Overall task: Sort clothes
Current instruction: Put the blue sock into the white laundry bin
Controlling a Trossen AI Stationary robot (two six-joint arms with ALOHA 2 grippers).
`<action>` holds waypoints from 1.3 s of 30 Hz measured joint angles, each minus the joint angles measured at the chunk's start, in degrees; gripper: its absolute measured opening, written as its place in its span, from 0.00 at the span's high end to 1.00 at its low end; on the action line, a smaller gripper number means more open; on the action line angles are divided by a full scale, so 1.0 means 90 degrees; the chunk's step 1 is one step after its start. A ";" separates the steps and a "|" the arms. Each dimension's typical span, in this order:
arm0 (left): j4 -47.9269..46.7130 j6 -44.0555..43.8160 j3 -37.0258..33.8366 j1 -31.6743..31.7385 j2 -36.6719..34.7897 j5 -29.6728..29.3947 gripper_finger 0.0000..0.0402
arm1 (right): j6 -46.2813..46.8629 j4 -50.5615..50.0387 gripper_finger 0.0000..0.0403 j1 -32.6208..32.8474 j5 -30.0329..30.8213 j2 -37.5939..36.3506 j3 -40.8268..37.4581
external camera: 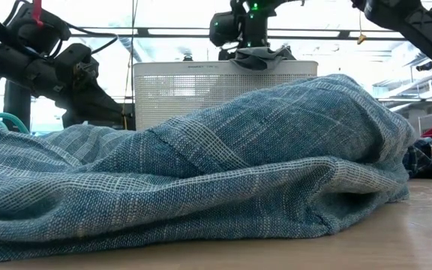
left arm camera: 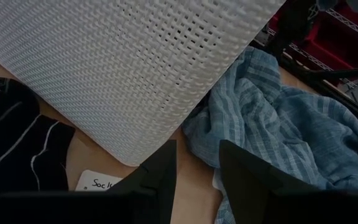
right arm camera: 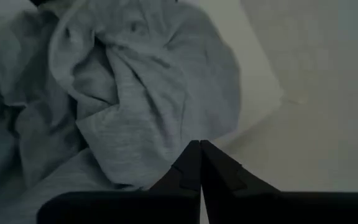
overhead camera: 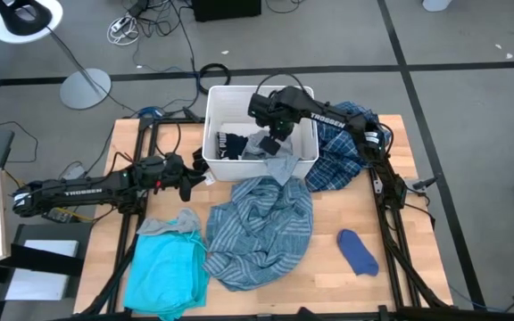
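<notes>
While your right claw [overhead camera: 276, 127] hangs over the white bin [overhead camera: 214, 105], clenched on the grey garment [right arm camera: 135, 93], your left claw [left arm camera: 196, 165] waits released beside the bin. Next comes letting go inside the walls

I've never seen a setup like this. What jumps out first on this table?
A big rumpled blue-grey striped shirt sprawls across the middle of the wooden table, with a bright turquoise garment at the near-left corner. Behind the shirt stands a white rectangular plastic bin; the right gripper hangs over it with a plain grey garment, jaws shut. The left gripper waits, jaws open, beside the bin.
</notes>
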 joint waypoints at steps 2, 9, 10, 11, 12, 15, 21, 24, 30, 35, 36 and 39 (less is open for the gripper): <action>-0.0001 0.0001 0.0000 0.0000 0.0002 0.0000 0.68 | -0.0032 0.0263 0.99 -0.0035 -0.0216 -0.0002 -0.0320; -0.0015 0.0001 0.0000 0.0002 -0.0001 0.0000 0.68 | 0.0117 0.1024 0.99 -0.0341 -0.1470 -0.0002 -0.1425; -0.0015 0.0000 0.0000 0.0000 0.0001 0.0000 0.68 | 0.0177 0.1118 0.99 -0.0378 -0.1509 -0.0002 -0.1617; -0.0015 0.0001 0.0000 0.0001 0.0002 0.0000 0.68 | 0.0246 0.1215 1.00 -0.0411 -0.1509 -0.0002 -0.1803; -0.0007 0.0001 0.0000 0.0001 0.0002 0.0000 0.68 | 0.0312 0.1326 1.00 -0.0442 -0.1504 -0.0002 -0.1992; 0.0007 -0.0001 0.0000 0.0000 0.0002 0.0000 0.68 | 0.0405 0.1775 1.00 -0.0492 -0.1311 -0.0002 -0.2576; 0.0007 -0.0001 0.0000 0.0001 0.0002 -0.0002 0.68 | 0.0357 0.2782 1.00 -0.0397 -0.0391 -0.0002 -0.3464; 0.0010 0.0002 0.0000 0.0000 0.0000 -0.0002 0.68 | 0.0338 0.3028 1.00 -0.0309 0.0332 -0.0003 -0.3683; 0.0005 0.0001 0.0000 0.0000 0.0002 -0.0001 0.68 | 0.0382 0.2016 1.00 -0.0266 0.1313 -0.0017 -0.3161; 0.0002 -0.0001 0.0000 0.0000 0.0000 -0.0002 0.68 | 0.0405 0.1100 1.00 -0.0268 0.1926 -0.0191 -0.1921; 0.0005 0.0000 0.0000 0.0000 -0.0001 0.0000 0.68 | 0.0405 0.0979 1.00 -0.0259 0.1989 -0.0235 -0.1629; 0.0002 -0.0001 0.0000 0.0001 0.0002 -0.0002 0.68 | 0.0391 0.0865 1.00 -0.0202 0.2111 -0.0405 -0.0817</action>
